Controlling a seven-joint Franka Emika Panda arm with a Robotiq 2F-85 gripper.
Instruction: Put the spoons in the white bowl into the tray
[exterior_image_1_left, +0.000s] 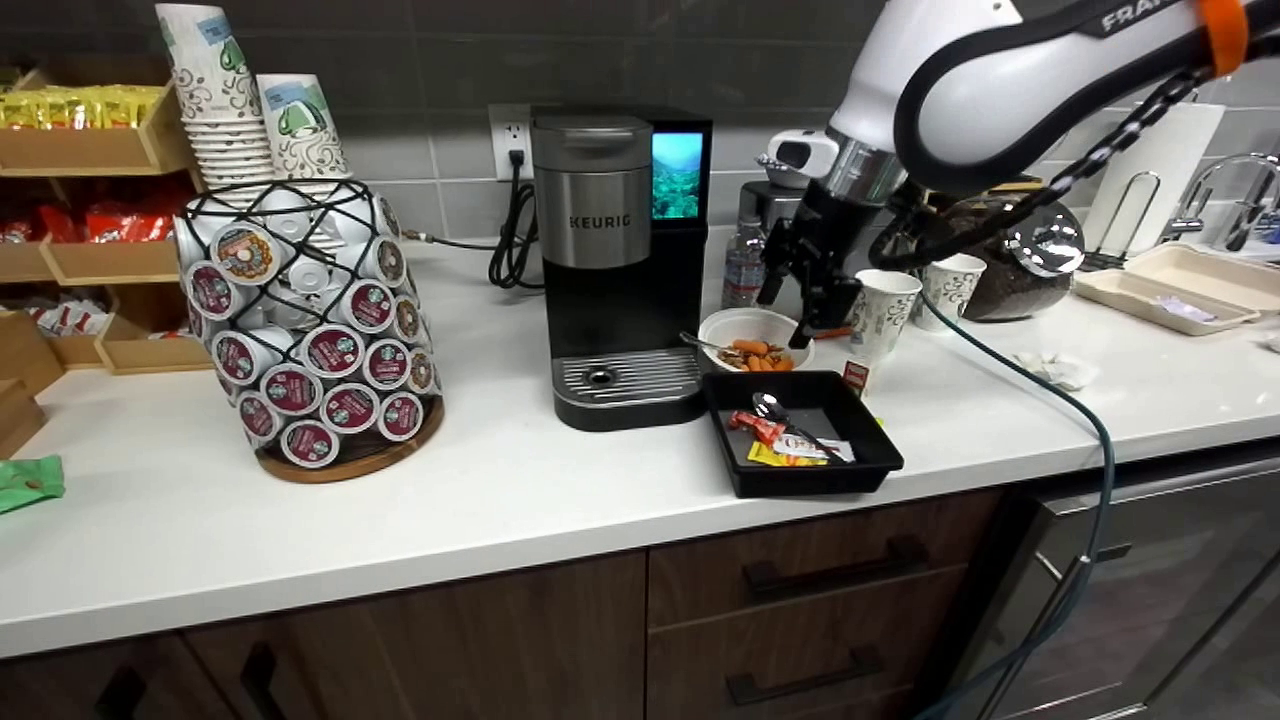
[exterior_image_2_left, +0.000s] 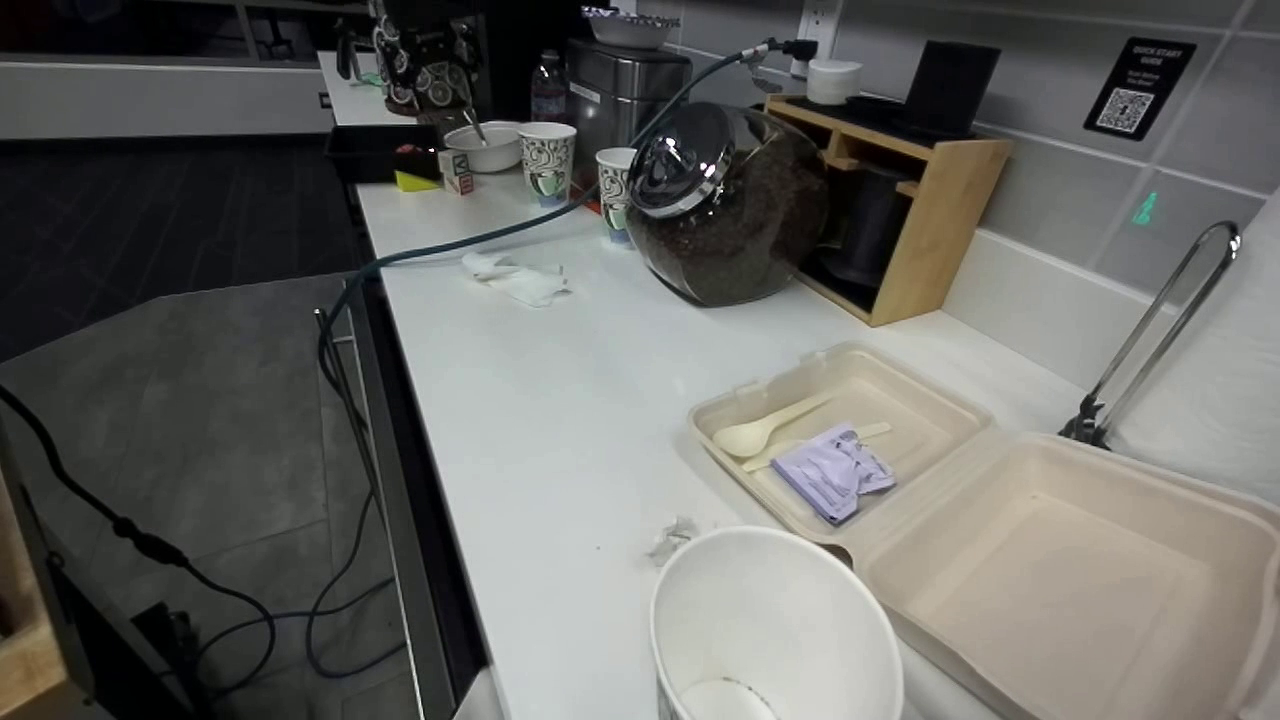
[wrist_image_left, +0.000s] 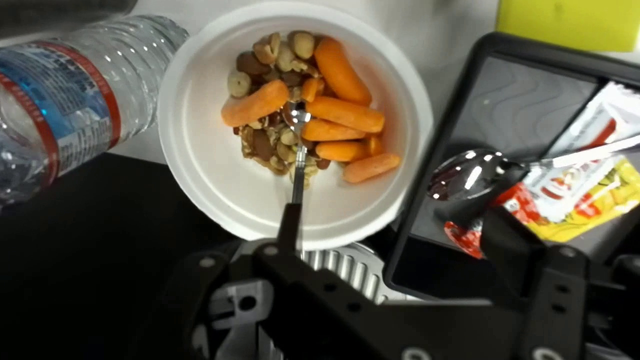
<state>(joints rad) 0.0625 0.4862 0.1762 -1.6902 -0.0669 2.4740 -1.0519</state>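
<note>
Closest to the wrist cam is the claw (wrist_image_left: 392, 215), and its fingers (wrist_image_left: 289, 227) are spread wide apart. Just below it sits the white bowl (wrist_image_left: 205, 150), loaded with carrots (wrist_image_left: 345, 114) and nuts (wrist_image_left: 262, 142), plus a spoon (wrist_image_left: 299, 167) whose handle runs over the rim, partly hidden behind one of the claw's fingers in the wrist view. Black tray (wrist_image_left: 500, 105) is beside the bowl, past the other finger, with a second spoon (wrist_image_left: 465, 175) in it, lying across a white packet (wrist_image_left: 575, 185). Coffee machine (exterior_image_1_left: 595, 220) stands on the same surface (exterior_image_1_left: 480, 490), to one side of the claw in an exterior view. Water bottle (wrist_image_left: 75, 95) is across the claw from the tray.
</note>
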